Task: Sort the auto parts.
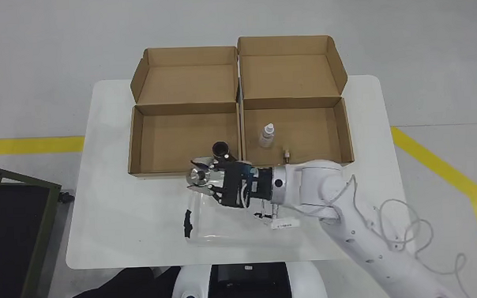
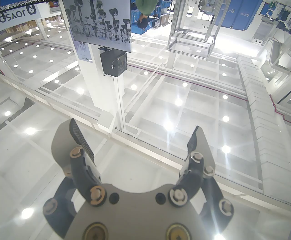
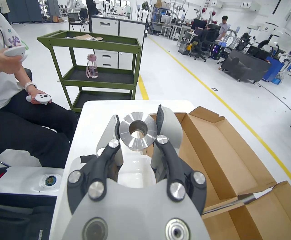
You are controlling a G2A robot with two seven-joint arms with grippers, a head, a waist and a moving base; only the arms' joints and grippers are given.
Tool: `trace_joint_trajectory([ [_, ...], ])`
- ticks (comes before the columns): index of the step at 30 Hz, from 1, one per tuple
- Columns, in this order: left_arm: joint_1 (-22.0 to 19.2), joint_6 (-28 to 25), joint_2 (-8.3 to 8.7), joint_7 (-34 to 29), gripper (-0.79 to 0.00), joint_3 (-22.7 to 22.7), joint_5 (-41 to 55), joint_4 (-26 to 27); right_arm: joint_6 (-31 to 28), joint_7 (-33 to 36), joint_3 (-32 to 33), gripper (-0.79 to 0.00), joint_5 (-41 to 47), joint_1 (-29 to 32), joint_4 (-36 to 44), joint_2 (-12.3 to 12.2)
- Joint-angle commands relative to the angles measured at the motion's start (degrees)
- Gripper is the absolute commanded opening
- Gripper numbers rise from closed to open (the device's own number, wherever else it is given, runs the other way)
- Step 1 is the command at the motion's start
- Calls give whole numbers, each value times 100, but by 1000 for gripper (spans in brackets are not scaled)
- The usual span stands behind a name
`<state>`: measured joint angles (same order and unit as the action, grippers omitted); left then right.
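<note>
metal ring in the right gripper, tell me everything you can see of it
The metal ring is a thick, round, silvery disc of machined metal with a wide central bore and a shiny, bevelled face. The right gripper clamps it by its outer rim between two fingers, with the bored face turned toward the wrist camera. In the top view it hangs above the table, close to the front wall of the left cardboard box. Only the fingers appear to touch it.

Bottle (image 1: 267,134) in right box (image 1: 317,122)
</note>
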<state>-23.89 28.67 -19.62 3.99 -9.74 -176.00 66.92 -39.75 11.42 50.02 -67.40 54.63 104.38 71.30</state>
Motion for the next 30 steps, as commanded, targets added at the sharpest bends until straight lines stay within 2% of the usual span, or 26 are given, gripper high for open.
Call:
trace_joint_trajectory([
  [1,0,0,0,0,0,0,0,0,102,59,-114,-785,-75,-116,-127,38],
  [18,0,0,0,0,0,0,0,0,841,340,-1071,-785,-220,-1165,-1654,523],
  [30,0,0,0,0,0,0,0,0,1073,777,-1534,-785,58,-1832,-2707,934],
])
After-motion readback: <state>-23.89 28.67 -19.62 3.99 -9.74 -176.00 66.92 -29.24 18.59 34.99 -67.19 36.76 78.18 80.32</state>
